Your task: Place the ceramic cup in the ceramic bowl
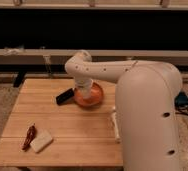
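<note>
The ceramic bowl (93, 98) is orange and glossy and sits at the back middle of the wooden table (62, 125). My gripper (84, 89) hangs from the white arm right over the bowl's left part, well above its rim. The ceramic cup does not show apart from the gripper; it is hidden behind the wrist or out of view.
A small black rectangular object (64, 96) lies just left of the bowl. A flat white block (41, 141) and a red item (29, 137) lie at the front left. A white object (115, 125) lies at the table's right edge, partly behind my arm's large body (147, 120).
</note>
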Tool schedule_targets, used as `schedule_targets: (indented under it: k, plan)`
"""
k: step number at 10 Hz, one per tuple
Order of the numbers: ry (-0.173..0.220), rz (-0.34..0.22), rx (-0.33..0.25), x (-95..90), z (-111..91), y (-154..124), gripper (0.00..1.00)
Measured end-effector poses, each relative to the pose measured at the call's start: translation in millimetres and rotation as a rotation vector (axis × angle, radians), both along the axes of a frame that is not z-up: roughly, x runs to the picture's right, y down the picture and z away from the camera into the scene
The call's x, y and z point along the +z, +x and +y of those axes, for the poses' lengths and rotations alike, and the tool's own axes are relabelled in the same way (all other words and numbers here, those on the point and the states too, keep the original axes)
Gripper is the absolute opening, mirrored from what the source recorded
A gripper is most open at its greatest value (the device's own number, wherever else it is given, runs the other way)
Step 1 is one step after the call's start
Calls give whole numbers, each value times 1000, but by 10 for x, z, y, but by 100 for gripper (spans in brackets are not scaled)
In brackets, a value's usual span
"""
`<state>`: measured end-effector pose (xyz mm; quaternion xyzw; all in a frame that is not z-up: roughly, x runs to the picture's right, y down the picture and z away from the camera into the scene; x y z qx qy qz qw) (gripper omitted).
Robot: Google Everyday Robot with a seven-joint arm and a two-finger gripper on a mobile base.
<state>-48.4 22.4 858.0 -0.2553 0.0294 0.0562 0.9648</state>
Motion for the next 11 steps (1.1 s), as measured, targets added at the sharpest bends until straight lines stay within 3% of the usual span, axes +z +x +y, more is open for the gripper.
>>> schedule_targets:
  k: [2, 4, 6, 9, 11]
  plan:
    - [-3, 11, 8, 79, 71, 14, 65]
    - [0, 28, 8, 146, 125, -8, 65]
    - [29, 68, -3, 208, 171, 7, 65]
    - [54, 74, -8, 144, 98, 56, 65]
    - [57, 57, -3, -4, -62, 76, 65]
